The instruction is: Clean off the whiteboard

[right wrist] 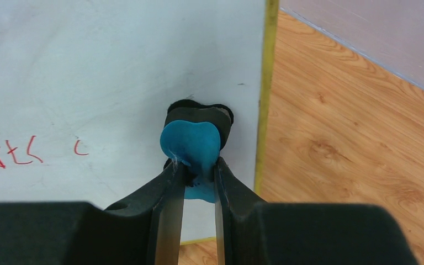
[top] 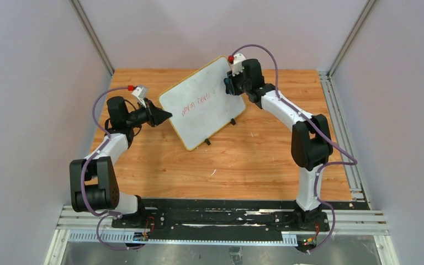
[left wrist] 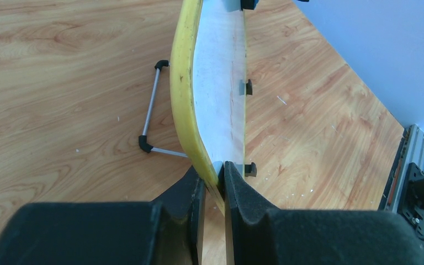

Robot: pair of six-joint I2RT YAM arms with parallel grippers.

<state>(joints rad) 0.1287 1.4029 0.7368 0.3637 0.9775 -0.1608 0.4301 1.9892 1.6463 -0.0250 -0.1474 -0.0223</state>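
Whiteboard point(top: 201, 113) standing tilted on the table point(top: 243, 165), past its middle, between the two tools. Nearest, the left tool point(left wrist: 221, 172) is closed on the yellow rim point(left wrist: 183, 83) at the board's left edge, one foam pad on each face. A wire stand point(left wrist: 149, 118) props the back, and small clip feet point(left wrist: 248, 86) sit on the lower rim. The board is judged thin, stiff and light, with a slick face. The rim is the sound place to hold, and a hard push could slide or tip it. Red handwriting point(right wrist: 11, 157) crosses the face. Farthest, the right tool point(right wrist: 199, 165) is closed on a blue-and-black eraser point(right wrist: 190, 144), whose pad lies against the face just inside the right rim. No container is in view.
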